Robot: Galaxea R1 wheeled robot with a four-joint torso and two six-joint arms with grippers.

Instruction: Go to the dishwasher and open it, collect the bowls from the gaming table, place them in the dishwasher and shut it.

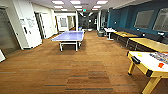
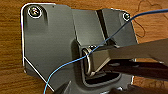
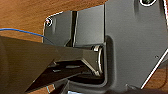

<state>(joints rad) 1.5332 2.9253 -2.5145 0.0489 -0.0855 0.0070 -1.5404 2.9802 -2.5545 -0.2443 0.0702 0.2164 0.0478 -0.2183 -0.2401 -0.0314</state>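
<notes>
At the right edge of the head view stands the gaming table (image 1: 146, 60), white-topped on yellow legs. A colourful game board (image 1: 160, 57) lies on it. Near its left end sits a small pale yellow-green bowl (image 1: 140, 54), and further right a smaller orange-red bowl (image 1: 160, 65). The dishwasher is out of view. Both wrist views look down past the robot's own dark plate to brown carpet (image 2: 10, 50), with a thin blue cable (image 2: 75, 60) crossing the left one. Nothing is held that I can see.
A blue table-tennis table (image 1: 68, 36) stands in the middle of the hall ahead. Yellow-topped tables (image 1: 150, 43) line the blue wall on the right, with a small white table (image 1: 110, 30) beyond them. Wide brown carpet (image 1: 82, 65) lies between. White doors run along the left wall.
</notes>
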